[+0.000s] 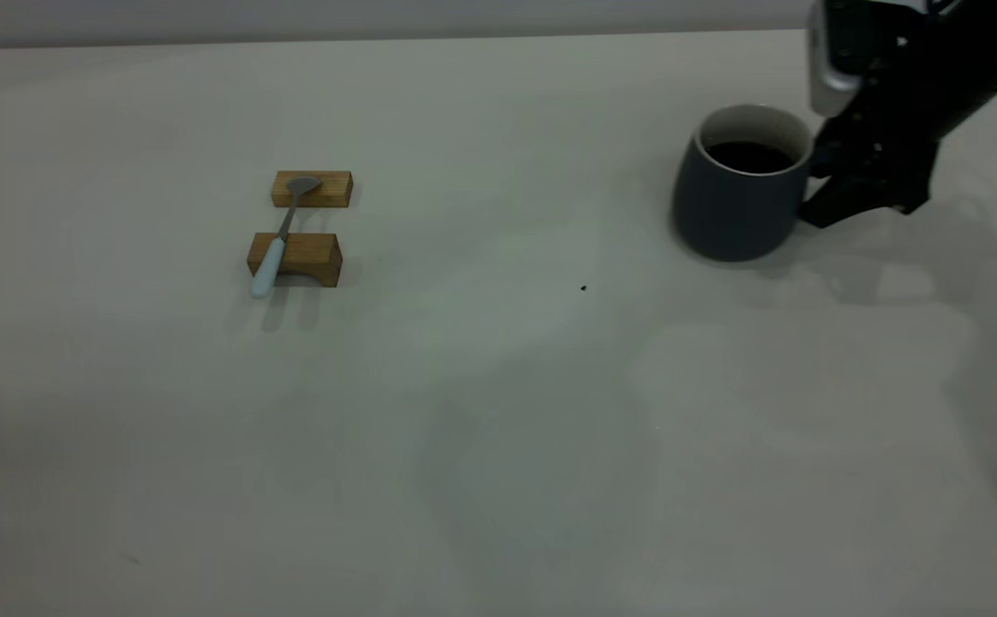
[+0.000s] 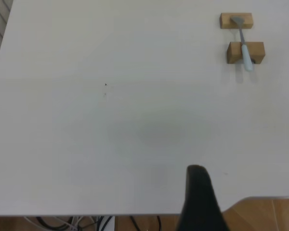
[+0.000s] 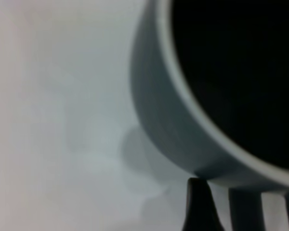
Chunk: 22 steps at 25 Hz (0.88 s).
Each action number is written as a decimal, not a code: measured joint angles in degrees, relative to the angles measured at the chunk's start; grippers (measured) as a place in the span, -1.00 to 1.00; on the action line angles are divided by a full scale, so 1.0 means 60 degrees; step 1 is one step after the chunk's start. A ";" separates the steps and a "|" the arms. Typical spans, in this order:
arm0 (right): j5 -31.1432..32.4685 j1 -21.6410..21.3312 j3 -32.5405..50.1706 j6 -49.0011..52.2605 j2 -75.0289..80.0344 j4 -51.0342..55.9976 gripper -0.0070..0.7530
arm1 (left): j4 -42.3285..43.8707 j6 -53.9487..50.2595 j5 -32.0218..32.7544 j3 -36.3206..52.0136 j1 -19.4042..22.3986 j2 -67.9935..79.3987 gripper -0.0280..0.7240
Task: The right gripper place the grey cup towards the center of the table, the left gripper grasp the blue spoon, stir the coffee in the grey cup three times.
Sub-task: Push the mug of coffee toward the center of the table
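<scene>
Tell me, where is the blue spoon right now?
In the exterior view the blue spoon lies on the left part of the table, resting across two wooden blocks, far from the grey cup.

A dark grey cup (image 1: 734, 201) stands upright near the table's (image 1: 481, 428) far right corner, white inside, holding near-black coffee (image 1: 749, 156). Toward the far left, a spoon (image 1: 280, 237) with a pale blue handle lies bridged across two wooden blocks (image 1: 295, 257), its metal bowl on the farther one.
</scene>
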 joint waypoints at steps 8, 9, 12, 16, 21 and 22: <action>-0.0345 0.1212 -0.0098 0.0000 0.0318 0.0766 0.37 | 0.0000 0.0000 0.0000 0.0000 0.0000 0.0000 0.61; -0.0426 0.1384 -0.0098 0.0000 0.0336 0.0881 0.37 | 0.0000 0.0000 0.0000 0.0000 0.0000 0.0000 0.61; -0.0674 0.1850 -0.0098 0.0000 0.0356 0.1215 0.37 | 0.0000 0.0000 0.0000 0.0000 0.0000 0.0000 0.61; -0.1075 0.2404 -0.0136 0.0000 0.0366 0.1494 0.37 | 0.0000 0.0000 0.0000 0.0000 0.0000 0.0000 0.61; -0.1134 0.2885 -0.0787 0.0000 0.0699 0.1708 0.37 | 0.0000 0.0000 0.0000 0.0000 0.0000 0.0000 0.61; -0.1134 0.2922 -0.0864 0.0000 0.0728 0.1772 0.37 | 0.0000 0.0000 0.0000 0.0000 0.0000 0.0000 0.61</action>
